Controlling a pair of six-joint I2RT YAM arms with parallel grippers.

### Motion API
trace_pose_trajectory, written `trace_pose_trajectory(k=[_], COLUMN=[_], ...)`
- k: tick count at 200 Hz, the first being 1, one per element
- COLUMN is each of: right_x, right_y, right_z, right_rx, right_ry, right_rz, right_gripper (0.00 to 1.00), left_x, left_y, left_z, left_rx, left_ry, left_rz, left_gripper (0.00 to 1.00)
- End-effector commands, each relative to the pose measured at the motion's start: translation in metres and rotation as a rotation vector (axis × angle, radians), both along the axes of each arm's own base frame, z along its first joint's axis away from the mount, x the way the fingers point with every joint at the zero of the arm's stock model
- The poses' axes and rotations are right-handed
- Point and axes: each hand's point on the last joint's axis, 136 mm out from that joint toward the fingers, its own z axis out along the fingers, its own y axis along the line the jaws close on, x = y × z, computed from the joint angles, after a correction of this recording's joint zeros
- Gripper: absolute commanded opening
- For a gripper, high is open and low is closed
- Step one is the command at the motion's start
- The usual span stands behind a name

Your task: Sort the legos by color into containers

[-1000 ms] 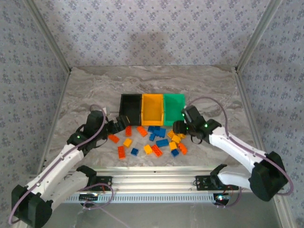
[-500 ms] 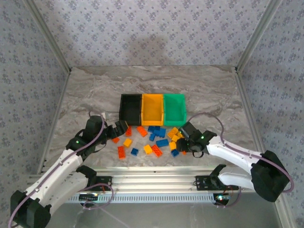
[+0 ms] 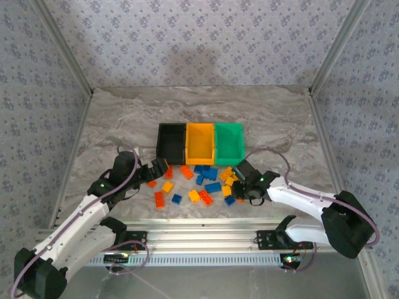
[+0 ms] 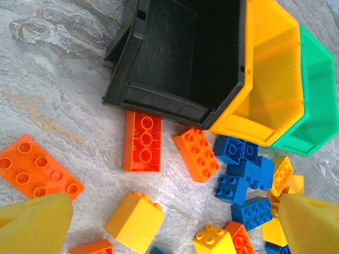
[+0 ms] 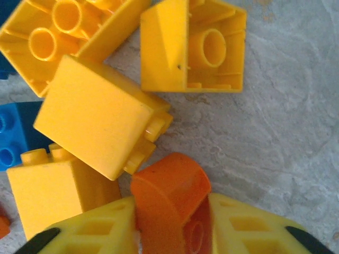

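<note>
Red-orange, yellow-orange and blue legos (image 3: 201,182) lie scattered in front of three bins: black (image 3: 171,148), yellow-orange (image 3: 200,148) and green (image 3: 229,148). My left gripper (image 3: 156,169) hovers open at the pile's left edge. In its wrist view the left gripper (image 4: 174,214) spans a yellow brick (image 4: 136,221), with two red-orange bricks (image 4: 142,141) just before the black bin (image 4: 180,53). My right gripper (image 3: 240,189) is down at the pile's right side. In the right wrist view it (image 5: 172,225) is closing on a rounded red-orange lego (image 5: 168,196) that touches a yellow brick (image 5: 98,116).
The bins stand side by side, touching, at mid table. Yellow bricks (image 5: 193,47) crowd the right gripper's front and left. Bare marble (image 5: 286,121) lies to its right. Blue bricks (image 4: 243,169) cluster before the yellow-orange bin (image 4: 270,69). Patterned walls enclose the table.
My right gripper dropped from beside the green bin to the pile's right edge. The left arm pulled back and lowered a little. Little differs over the last half second.
</note>
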Motion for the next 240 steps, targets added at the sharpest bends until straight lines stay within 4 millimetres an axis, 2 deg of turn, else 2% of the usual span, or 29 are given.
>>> trace_pose_trajectory(k=[1,45,71,92,108,126,148,158,162,164,167,175,199,224,240], right_x=[-0.012,-0.01,0.005,0.035,0.068,0.11,0.156,0.173,0.177,0.185,0.19,0.201,0.224,0.235,0.239], right_y=[-0.01,-0.015,-0.009,0.004,0.018,0.034,0.038,0.037,0.035,0.038,0.039,0.037,0.034,0.033,0.035], right_z=[-0.008,0.029,0.072,0.106,0.125,0.138,0.131,0.123,0.113,0.121,0.122,0.113,0.095,0.079,0.075], right_rx=[-0.035,-0.01,0.025,0.065,0.091,0.107,0.071,0.057,0.044,0.055,0.056,0.039,0.036,0.036,0.058], right_ry=[0.04,-0.021,-0.112,-0.178,-0.228,-0.276,-0.285,-0.283,-0.268,-0.286,-0.291,-0.279,-0.257,-0.222,-0.211], right_rz=[-0.019,-0.029,0.001,0.001,-0.001,-0.02,-0.078,-0.11,-0.12,-0.126,-0.131,-0.153,-0.206,-0.231,-0.258], right_gripper=[0.28,0.2,0.2,0.2,0.21,0.22,0.22,0.23,0.23,0.23,0.23,0.24,0.27,0.3,0.39], left_x=[-0.001,-0.001,-0.001,-0.001,-0.002,-0.004,-0.009,-0.012,-0.013,-0.013,-0.014,-0.016,-0.021,-0.022,-0.023], left_y=[0.002,0.002,0.003,0.005,0.006,0.01,0.02,0.024,0.025,0.026,0.027,0.031,0.04,0.047,0.05], left_z=[-0.004,-0.002,0.0,0.0,0.0,-0.001,-0.006,-0.009,-0.01,-0.011,-0.012,-0.015,-0.023,-0.028,-0.031], left_rx=[0.011,0.009,0.004,-0.003,-0.012,-0.007,0.022,0.034,0.036,0.038,0.04,0.046,0.056,0.074,0.08], left_ry=[0.014,0.014,0.008,0.004,0.002,0.007,0.027,0.037,0.04,0.042,0.045,0.053,0.073,0.089,0.097], left_rz=[0.016,0.017,0.024,0.038,0.047,0.066,0.102,0.113,0.119,0.122,0.127,0.142,0.191,0.23,0.242], left_gripper=[1.0,1.0,1.0,1.0,1.0,1.0,1.0,1.0,1.0,1.0,0.99,1.0,0.99,0.99,0.99])
